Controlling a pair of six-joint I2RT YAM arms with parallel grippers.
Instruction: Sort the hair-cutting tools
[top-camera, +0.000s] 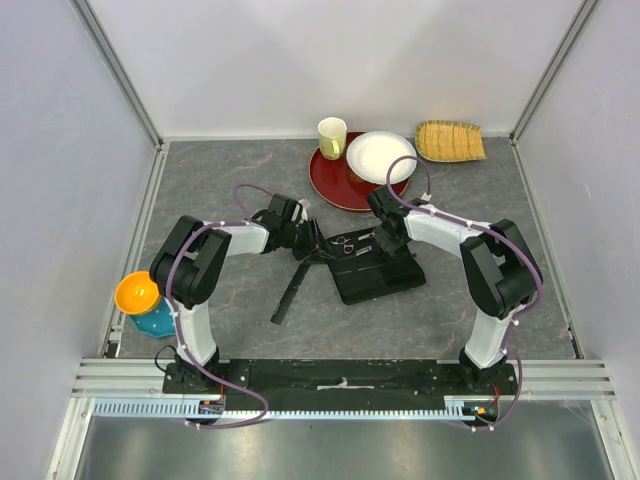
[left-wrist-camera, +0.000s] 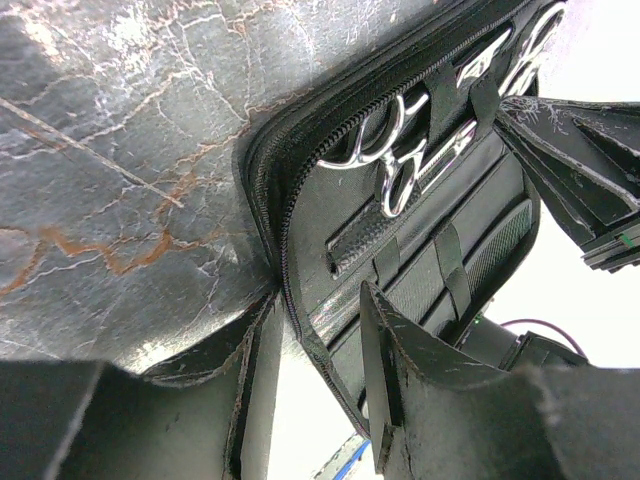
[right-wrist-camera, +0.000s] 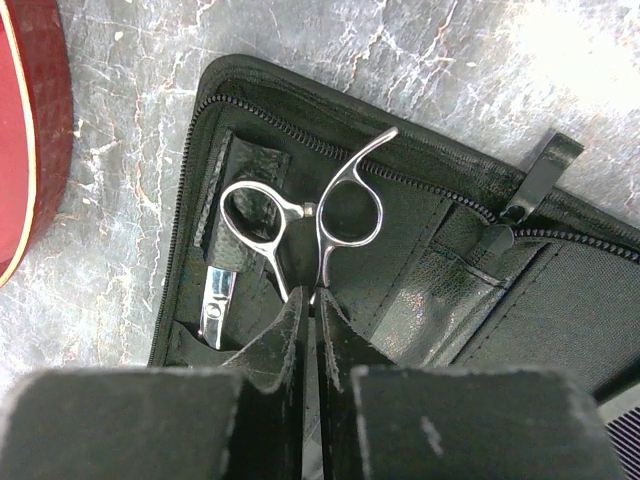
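On the grey worktop (top-camera: 220, 190) lies the open black case (top-camera: 385, 280), its edge clamped in the left hand (left-wrist-camera: 318, 305). A long comb (top-camera: 290, 294) lies just beside it. The right hand (right-wrist-camera: 310, 305), closed, pinches scissors (right-wrist-camera: 300, 215) inside the case.

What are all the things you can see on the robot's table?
case: one, black, open, mid-table
scissors: two, silver, inside the case, one pinched by the right gripper
comb: one, long, black, on the table left of the case
tray: one, dark red, round, at the back
plate: one, white, on the tray
cup: one, pale yellow, on the tray
basket: one, woven, yellow, back right
bowl: one, orange, atop a blue thing at the left edge
table: one, grey, stone-look
left gripper: one, black, jaws either side of the case's edge
right gripper: one, black, closed on the scissors' blades
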